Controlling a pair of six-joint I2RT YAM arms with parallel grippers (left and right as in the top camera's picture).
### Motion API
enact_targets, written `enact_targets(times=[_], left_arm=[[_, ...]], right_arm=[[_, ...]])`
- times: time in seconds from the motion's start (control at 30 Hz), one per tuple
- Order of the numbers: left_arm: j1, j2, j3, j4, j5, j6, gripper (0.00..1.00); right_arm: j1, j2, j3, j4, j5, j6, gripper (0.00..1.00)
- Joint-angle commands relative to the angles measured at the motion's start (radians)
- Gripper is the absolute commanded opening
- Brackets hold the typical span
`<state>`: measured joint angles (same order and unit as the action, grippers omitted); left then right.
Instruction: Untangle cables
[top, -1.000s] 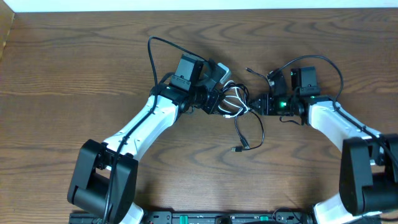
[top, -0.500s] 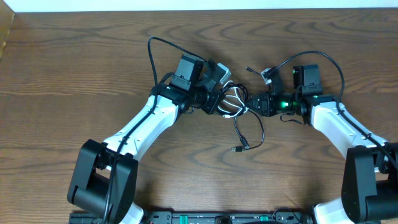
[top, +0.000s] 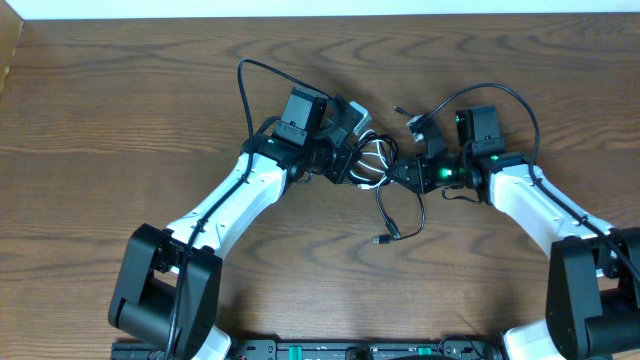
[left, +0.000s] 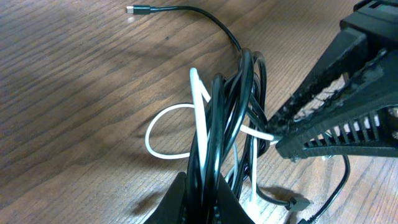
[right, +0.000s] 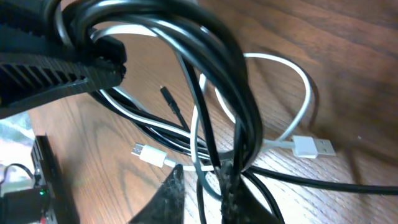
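Now right fingers (right: 175, 190) have advanced, pinching the cables (right: 231, 68).

We see the left gripper (left: 202, 202) clamped on bunched black cable (left: 224, 106), with white cable (left: 151, 127) looping out leftward. The right gripper (left: 281, 134) meets the bundle's right side at a white strand. A plug (left: 129, 9) lies on the table (left: 74, 81).

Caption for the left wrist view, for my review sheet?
Left end effector grips tangled black cable and white cable; right end effector touches the white one.
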<state>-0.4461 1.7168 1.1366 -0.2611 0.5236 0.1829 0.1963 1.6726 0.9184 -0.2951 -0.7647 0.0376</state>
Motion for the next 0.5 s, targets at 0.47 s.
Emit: enact_targets(times=[0.47], left_arm=[[0.002,-0.024,-0.007,0.001,0.002,-0.005,0.08]], right_arm=[[0.016,-0.015,0.014,-0.113,-0.163,-0.101,0.01]])
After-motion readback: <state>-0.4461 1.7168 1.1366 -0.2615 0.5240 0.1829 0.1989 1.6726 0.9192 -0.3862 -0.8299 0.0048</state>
